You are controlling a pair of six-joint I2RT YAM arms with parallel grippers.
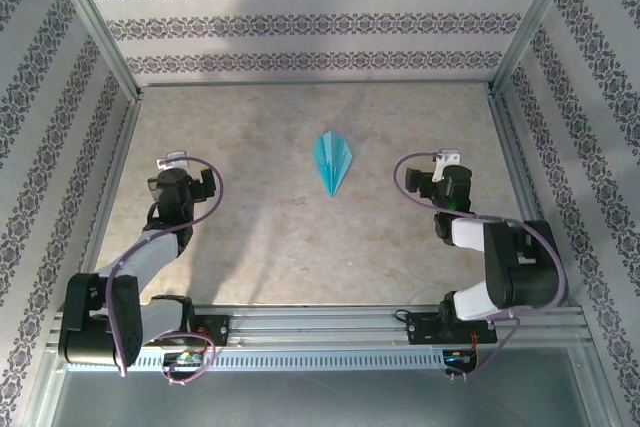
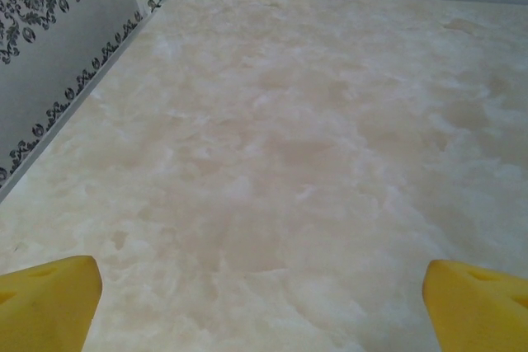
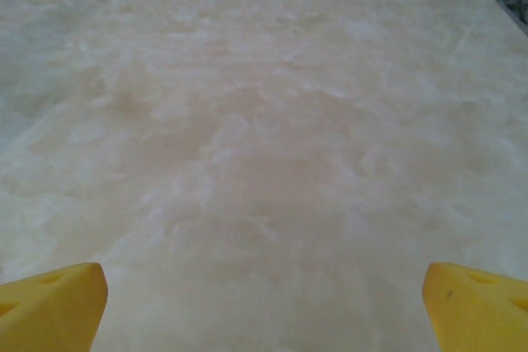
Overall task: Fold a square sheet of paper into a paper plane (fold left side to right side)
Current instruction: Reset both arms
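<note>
Over the pale marbled desk [image 1: 300,257], left claw [image 1: 173,160] at 9 o'clock and right claw [image 1: 447,159] at 3 o'clock both gaping fully wide with yellow fingers [image 2: 49,298] gripping nothing, paper plane [image 1: 333,159] lying flat between them just past centre toward 12 o'clock, tip pointing to 6 o'clock.

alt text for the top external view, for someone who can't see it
A folded cyan-blue paper plane lies in the middle of the beige marbled table, long tip toward the near edge. The left gripper and right gripper hover on either side, apart from it.
</note>
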